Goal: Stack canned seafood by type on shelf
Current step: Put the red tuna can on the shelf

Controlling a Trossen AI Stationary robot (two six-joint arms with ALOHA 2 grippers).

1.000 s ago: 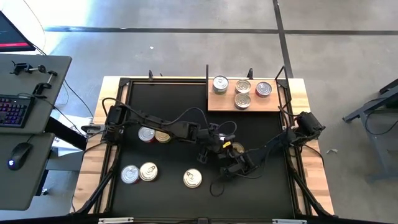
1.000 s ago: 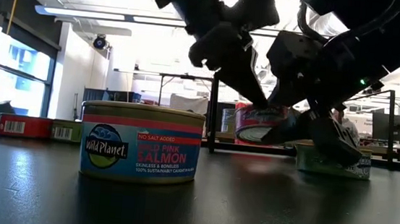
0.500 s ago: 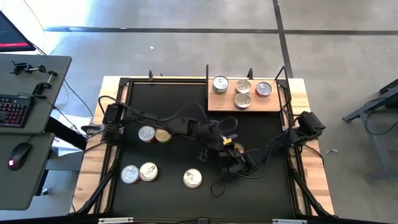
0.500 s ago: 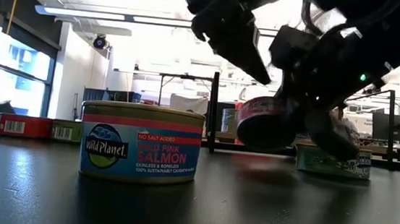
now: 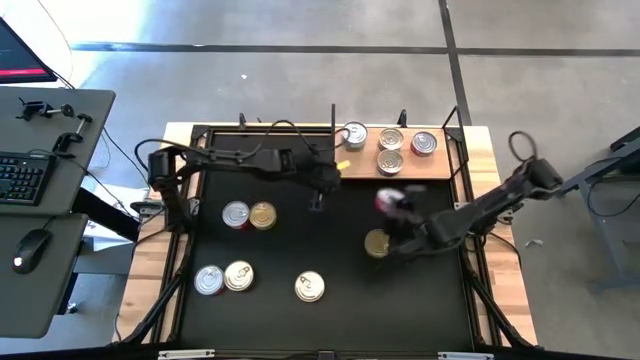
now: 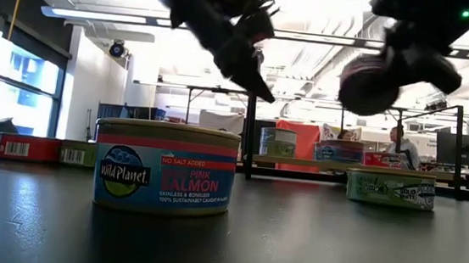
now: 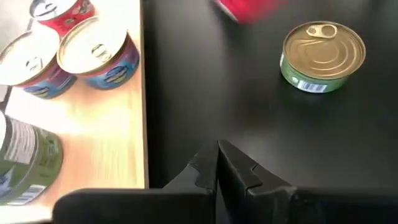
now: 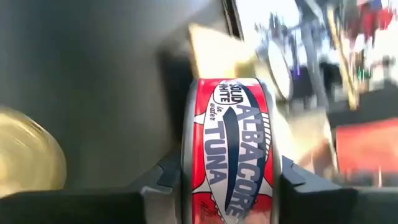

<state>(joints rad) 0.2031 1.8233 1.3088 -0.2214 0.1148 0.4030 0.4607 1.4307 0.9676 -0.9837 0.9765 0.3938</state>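
A red-sided albacore tuna tin (image 8: 227,155) sits in my shut right gripper (image 5: 392,203), above the black mat just near of the wooden shelf (image 5: 440,165). Several tins stand on the shelf, among them one at its left end (image 5: 354,135). A gold-lidded green tin (image 5: 377,243) rests on its base on the mat below the right gripper. My left gripper (image 5: 318,200) hangs shut and empty over the mat, left of the shelf. In the low view a salmon tin (image 6: 166,168) stands near the front. My right gripper pinches the red tuna tin between its two fingers, one finger (image 8: 165,180) on each flat face near the rim (image 8: 188,168). The tin stands on edge, its labelled side wall facing the wrist camera. It is lifted clear of the mat (image 6: 375,80).
Two tins (image 5: 249,214) stand side by side on the left of the mat, two more (image 5: 223,278) near the near-left corner, and one (image 5: 310,288) near the near edge. Black frame posts (image 5: 333,115) rise beside the shelf. Bare mat lies between the arms.
Both grippers were together at the red tin low over the mat's middle. The left gripper has drawn off it, rising and moving toward the far-left. The right gripper has carried the tin up and toward the shelf, leaving the gold-lidded tin uncovered on the mat.
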